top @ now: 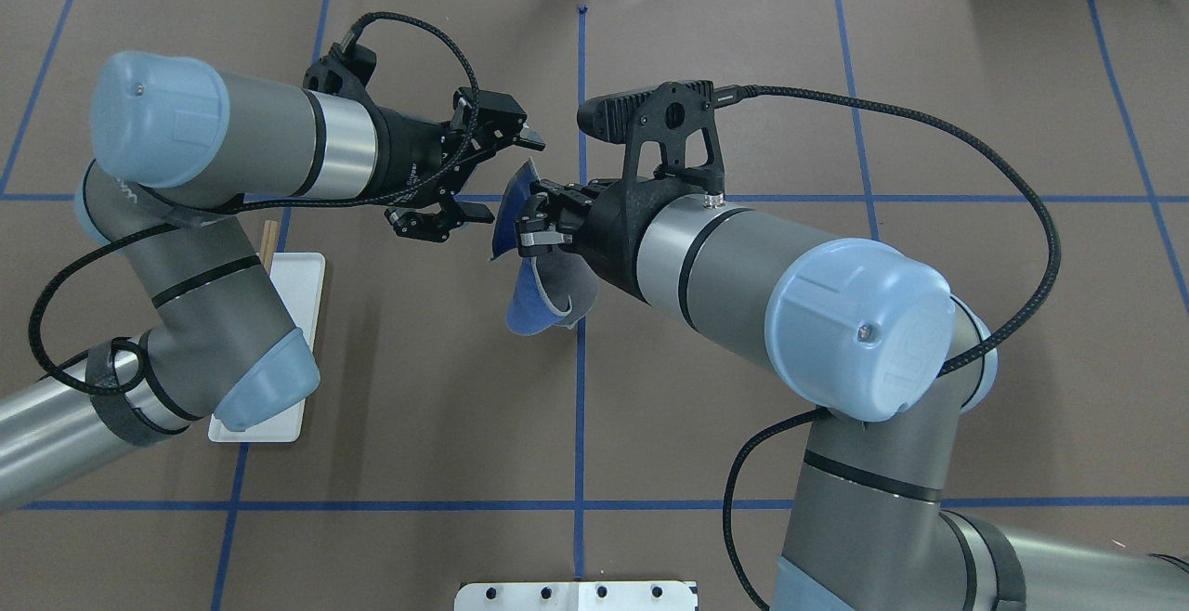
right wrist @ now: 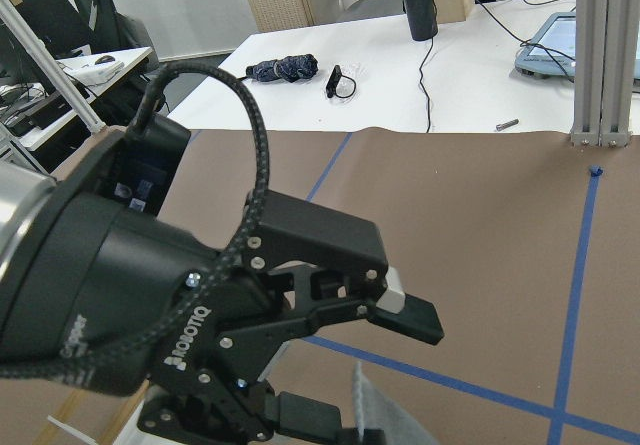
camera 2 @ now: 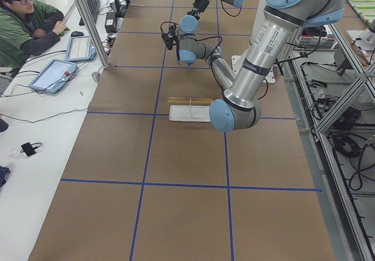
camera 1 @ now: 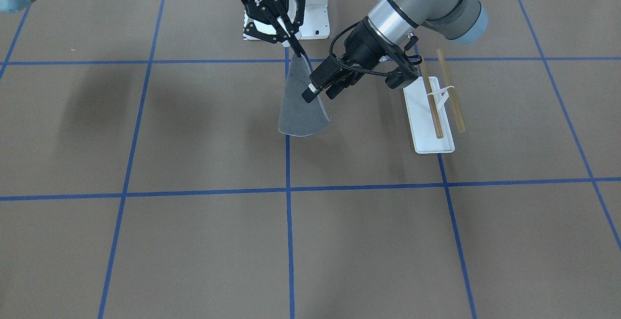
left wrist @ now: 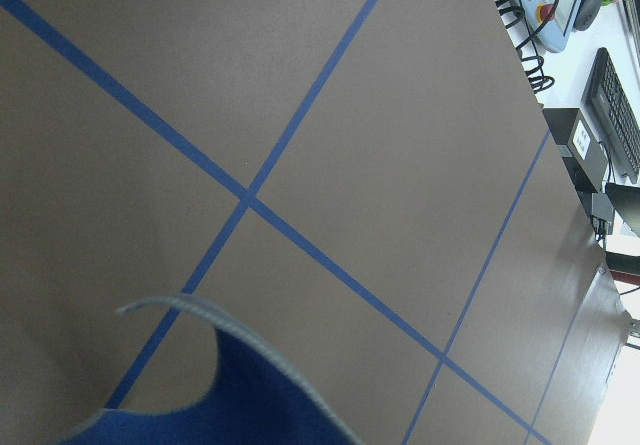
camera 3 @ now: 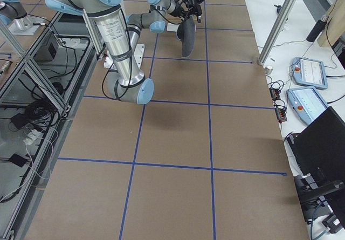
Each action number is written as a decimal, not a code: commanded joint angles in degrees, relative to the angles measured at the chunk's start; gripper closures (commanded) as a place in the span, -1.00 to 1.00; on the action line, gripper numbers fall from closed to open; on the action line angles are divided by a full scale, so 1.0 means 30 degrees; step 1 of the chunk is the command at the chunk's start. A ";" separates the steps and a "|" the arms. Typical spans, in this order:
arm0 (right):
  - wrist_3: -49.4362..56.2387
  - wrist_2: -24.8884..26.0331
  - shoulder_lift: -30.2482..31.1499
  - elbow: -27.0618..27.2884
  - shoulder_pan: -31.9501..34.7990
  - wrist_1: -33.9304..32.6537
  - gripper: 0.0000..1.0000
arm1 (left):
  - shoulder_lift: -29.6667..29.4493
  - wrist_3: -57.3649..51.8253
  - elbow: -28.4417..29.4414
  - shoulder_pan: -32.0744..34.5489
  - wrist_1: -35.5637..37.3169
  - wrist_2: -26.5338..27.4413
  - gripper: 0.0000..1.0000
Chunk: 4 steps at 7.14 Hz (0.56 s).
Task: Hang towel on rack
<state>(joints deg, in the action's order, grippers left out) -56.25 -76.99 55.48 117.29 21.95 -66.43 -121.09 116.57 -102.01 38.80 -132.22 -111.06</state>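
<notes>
Centre stage, a small dark grey square cloth point(camera 1: 301, 108) with a thin, paler stitched edge hangs by its top corner from the pinched fingers of the right gripper point(camera 1: 292, 43), drooping into a loose fan (from overhead its inner face looks blue). Well apart, on the robot's left, a small rack point(camera 1: 426, 137) stands on a flat white rectangular base, its two light-brown wooden dowels point(camera 1: 457, 113) running parallel.

Left gripper point(camera 1: 321, 93) is open, high up and well apart from the rack point(camera 1: 429, 132) — towel point(camera 1: 301, 110) hangs beside
</notes>
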 commanded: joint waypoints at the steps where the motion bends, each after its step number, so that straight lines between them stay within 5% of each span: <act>1: 0.0001 0.0177 -0.0037 0.0249 -0.0314 -0.0326 1.00 | 0.0022 -0.0069 0.0019 0.0014 0.0010 0.0019 -0.94; 4: 0.0233 0.0206 -0.0155 0.0220 -0.0314 -0.0327 1.00 | 0.0109 -0.0010 -0.0010 -0.0015 0.0010 -0.0040 -0.50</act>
<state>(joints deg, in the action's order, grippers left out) -55.97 -76.45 55.07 118.01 21.04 -67.40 -120.94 116.52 -102.06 38.80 -132.19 -111.09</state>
